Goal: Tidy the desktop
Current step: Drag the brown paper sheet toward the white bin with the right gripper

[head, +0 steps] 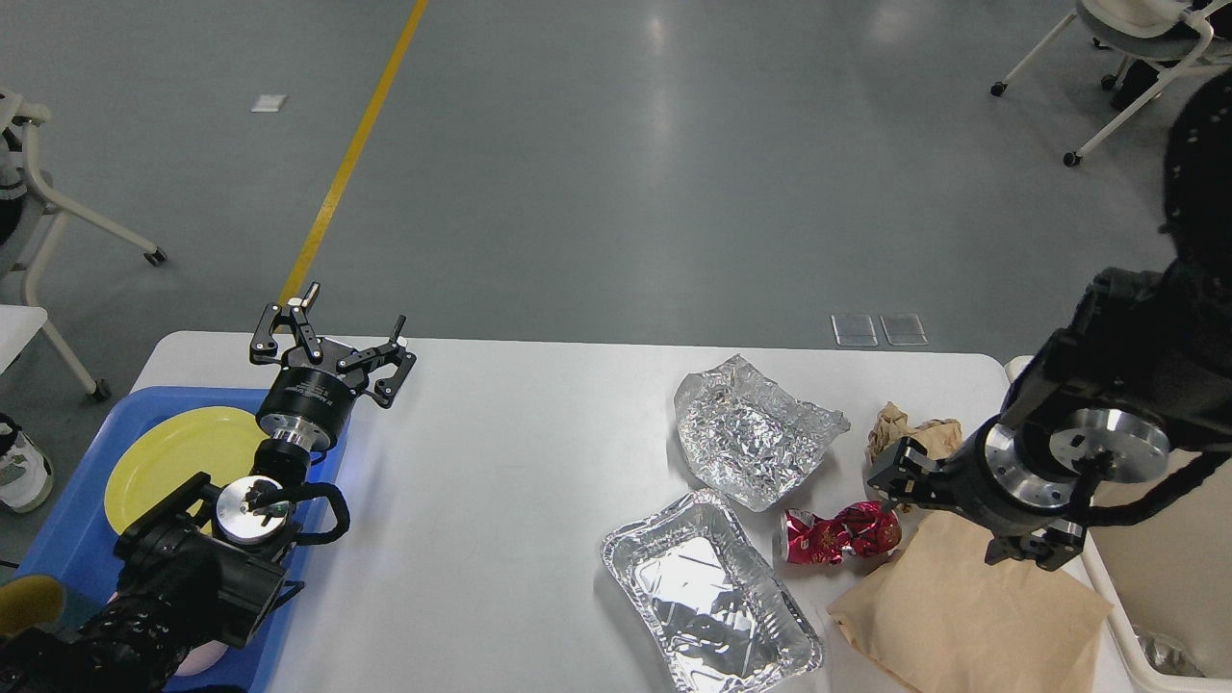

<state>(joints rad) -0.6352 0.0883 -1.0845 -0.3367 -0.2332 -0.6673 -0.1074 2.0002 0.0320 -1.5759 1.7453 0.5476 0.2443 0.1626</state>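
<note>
Foil tray (pixel 710 602) nearest on surface (pixel 520 462): light, flimsy, dents easily, grip by rim; left pincer (pixel 332 337) spread, empty; right pincer (pixel 890 481) high above brown paper, state unclear.

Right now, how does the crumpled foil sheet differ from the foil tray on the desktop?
The crumpled foil sheet is wrinkled and shapeless; the foil tray keeps a rectangular form with a raised rim. The sheet lies farther from me, the tray at the near edge of the desktop. Both are shiny silver foil, and neither tool touches them.
</note>
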